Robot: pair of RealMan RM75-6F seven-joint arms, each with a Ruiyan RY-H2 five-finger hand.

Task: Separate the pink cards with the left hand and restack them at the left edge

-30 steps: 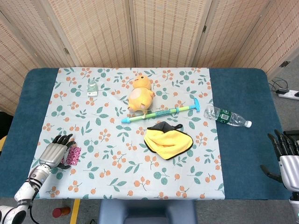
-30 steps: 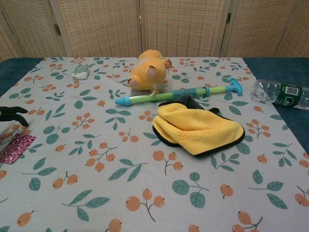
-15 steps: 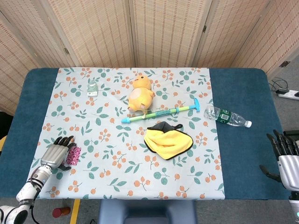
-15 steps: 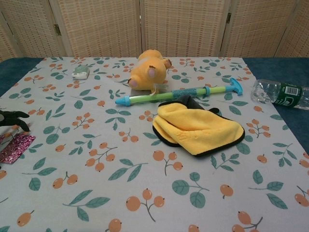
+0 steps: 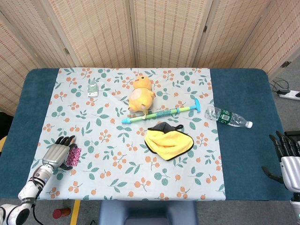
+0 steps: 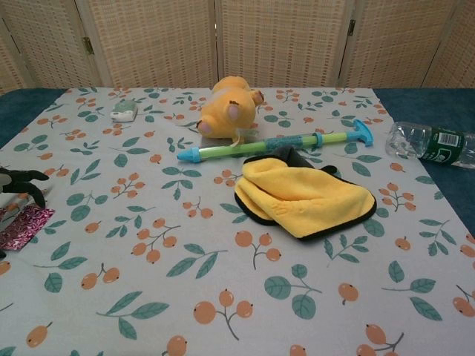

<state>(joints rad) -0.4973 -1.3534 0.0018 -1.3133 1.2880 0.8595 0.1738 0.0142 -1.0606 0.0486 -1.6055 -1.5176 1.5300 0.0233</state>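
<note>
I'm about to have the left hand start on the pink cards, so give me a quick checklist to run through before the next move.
1. Left hand at the pink cards: ok, it lies beside them on their left, fingers alongside.
2. Cards held: cannot tell; contact is unclear in both views.
3. Cards separated: not ok, they look like one small stack in the chest view.
4. Room at the left edge: ok, bare blue table shows left of the hand.
5. Right hand out of the way: ok, at the far right edge, fingers apart, holding nothing.
6. Yellow cloth away from the cards: ok.

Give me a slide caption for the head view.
Left hand beside pink cards at the floral cloth's left edge; right hand idle.
</note>
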